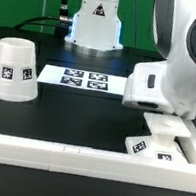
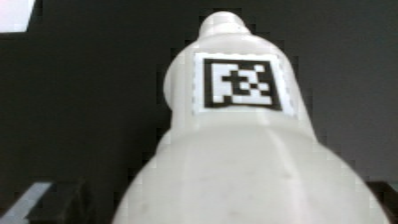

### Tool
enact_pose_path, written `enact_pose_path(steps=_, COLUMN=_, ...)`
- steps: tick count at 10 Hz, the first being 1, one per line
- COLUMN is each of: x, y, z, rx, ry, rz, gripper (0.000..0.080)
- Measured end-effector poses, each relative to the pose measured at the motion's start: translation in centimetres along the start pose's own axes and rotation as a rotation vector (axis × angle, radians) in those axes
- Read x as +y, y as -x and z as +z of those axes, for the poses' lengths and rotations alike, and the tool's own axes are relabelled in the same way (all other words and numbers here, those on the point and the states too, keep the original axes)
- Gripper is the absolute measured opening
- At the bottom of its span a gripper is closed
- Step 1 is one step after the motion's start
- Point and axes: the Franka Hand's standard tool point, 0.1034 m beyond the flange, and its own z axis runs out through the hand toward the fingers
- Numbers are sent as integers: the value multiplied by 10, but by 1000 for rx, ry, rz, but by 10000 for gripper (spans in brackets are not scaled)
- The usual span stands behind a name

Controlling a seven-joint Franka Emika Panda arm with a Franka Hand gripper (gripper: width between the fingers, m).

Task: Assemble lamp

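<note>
Gripper (image 2: pixel 203 206) of mine straddles the smooth white plastic bulb (image 2: pixel 222 130), open wide, its long axis pointing away from my wrist, broad rounded body nearest, tapering to a narrow tip bearing a black-and-white square tag (image 2: pixel 238 82).

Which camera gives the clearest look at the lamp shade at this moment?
The exterior view. The shade stands whole at the exterior view's left, wide end down, two tags facing the camera. The wrist view shows nothing of it; the tagged white bulb fills that picture.
</note>
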Motion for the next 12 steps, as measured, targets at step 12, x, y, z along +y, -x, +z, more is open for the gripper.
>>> enact_pose_path(steps=12, x=23, y=50, z=-95, rx=54, ry=-9, rz=-152, gripper=573)
